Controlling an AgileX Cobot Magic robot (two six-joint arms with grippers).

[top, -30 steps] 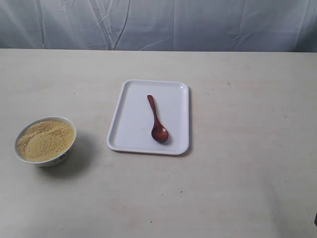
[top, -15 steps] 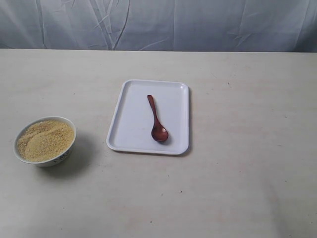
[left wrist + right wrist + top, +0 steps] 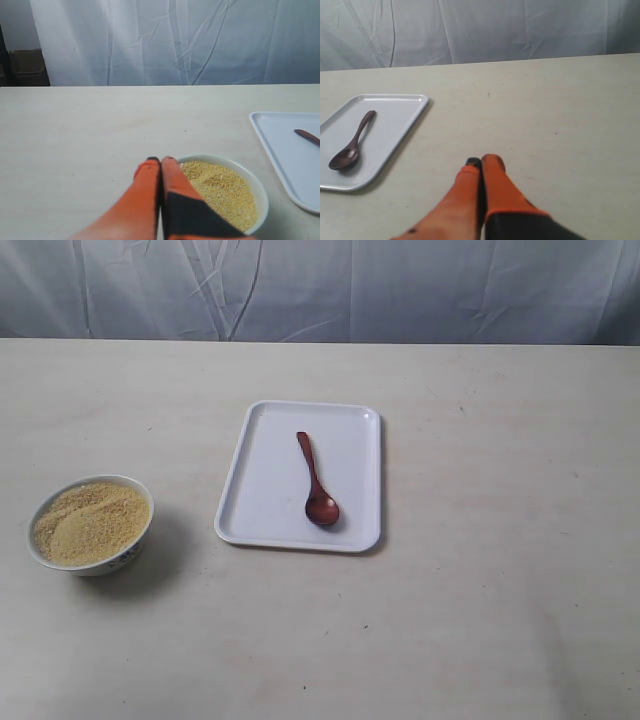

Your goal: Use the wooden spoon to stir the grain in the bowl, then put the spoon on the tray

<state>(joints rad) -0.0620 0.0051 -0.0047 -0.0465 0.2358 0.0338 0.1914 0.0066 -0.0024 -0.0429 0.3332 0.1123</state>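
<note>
Bench (image 3: 500,540) scene, exterior and wrist views. The tray (image 3: 262,480), white and rectangular with rounded corners and a low raised rim, lies near the middle of the pale bench, its long side running away from the camera.

The wooden spoon (image 3: 312,475) rests inside the tray, right of the tray's centre line. It is dark reddish-brown and glossy, with a slim handle and an oval scoop. The handle end points toward the far edge of the tray; the scoop lies near the near edge, hollow side up, and casts a small shadow on the white surface.

The bowl (image 3: 120,562), small, round and white with a faint bluish pattern on its outer wall, stands on the bench well to the left of the tray and apart from it. It is filled nearly to the rim with the grain (image 3: 90,523), fine golden-yellow granules whose surface is uneven, with a shallow ridge across it.

The left end effector (image 3: 160,161) has its orange fingers pressed together and grips nothing; its tips appear just beside the bowl's rim. The right end effector (image 3: 481,161) is likewise closed and empty, over bare bench to the right of the tray. A creased pale cloth (image 3: 400,290) hangs behind the bench.
</note>
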